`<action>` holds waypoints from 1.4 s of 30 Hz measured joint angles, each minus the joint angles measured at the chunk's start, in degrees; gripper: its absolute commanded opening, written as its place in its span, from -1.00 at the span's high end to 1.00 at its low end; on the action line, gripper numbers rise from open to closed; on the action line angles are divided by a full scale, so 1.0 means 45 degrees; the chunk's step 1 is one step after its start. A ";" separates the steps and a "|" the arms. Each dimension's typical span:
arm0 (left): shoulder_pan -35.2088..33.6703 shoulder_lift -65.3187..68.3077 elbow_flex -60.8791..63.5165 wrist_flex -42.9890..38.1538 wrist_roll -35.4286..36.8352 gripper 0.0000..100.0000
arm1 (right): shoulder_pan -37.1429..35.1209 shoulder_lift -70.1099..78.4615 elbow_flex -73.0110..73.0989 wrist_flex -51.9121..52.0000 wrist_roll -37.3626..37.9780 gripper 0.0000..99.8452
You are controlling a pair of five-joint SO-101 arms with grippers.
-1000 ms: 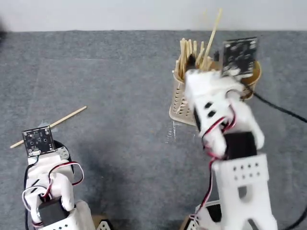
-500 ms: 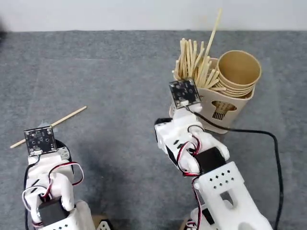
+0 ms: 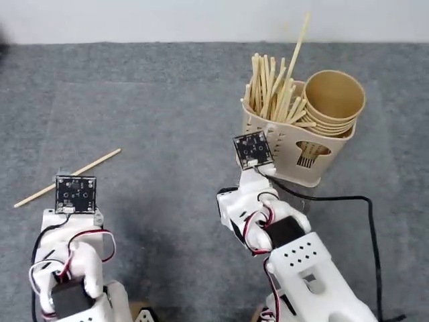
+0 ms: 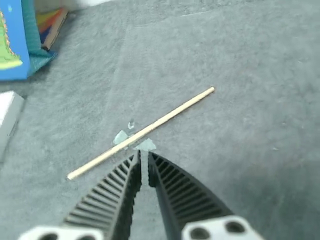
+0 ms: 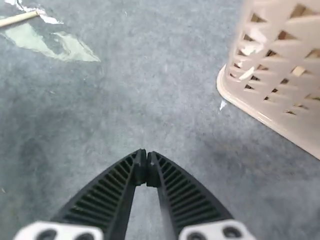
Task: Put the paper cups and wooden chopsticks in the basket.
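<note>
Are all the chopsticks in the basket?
No, one chopstick lies on the grey mat, far from the basket.

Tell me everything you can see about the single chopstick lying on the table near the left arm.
The chopstick is a thin, straight stick of pale, bare wood, and looks whole. It lies flat on the grey table cover, at a slant, alone and well apart from the basket. Two small pale scraps lie on the cover beside its middle. The left gripper, shut, points at that middle with its tips just short of the stick; nothing grips it.
</note>
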 measured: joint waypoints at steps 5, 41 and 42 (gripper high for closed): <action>0.0703 0.3477 -0.2676 0.0938 -0.1563 0.95 | 0.0000 0.0000 0.0215 -0.0586 0.0000 0.98; 0.0938 2.9206 -2.0884 0.2930 -0.9123 0.67 | 0.0000 0.0000 0.0645 -0.0996 0.0313 0.97; 0.0957 2.9578 -2.1197 0.2930 -0.9143 0.67 | 0.0000 0.0000 0.0645 -0.0996 0.0313 0.97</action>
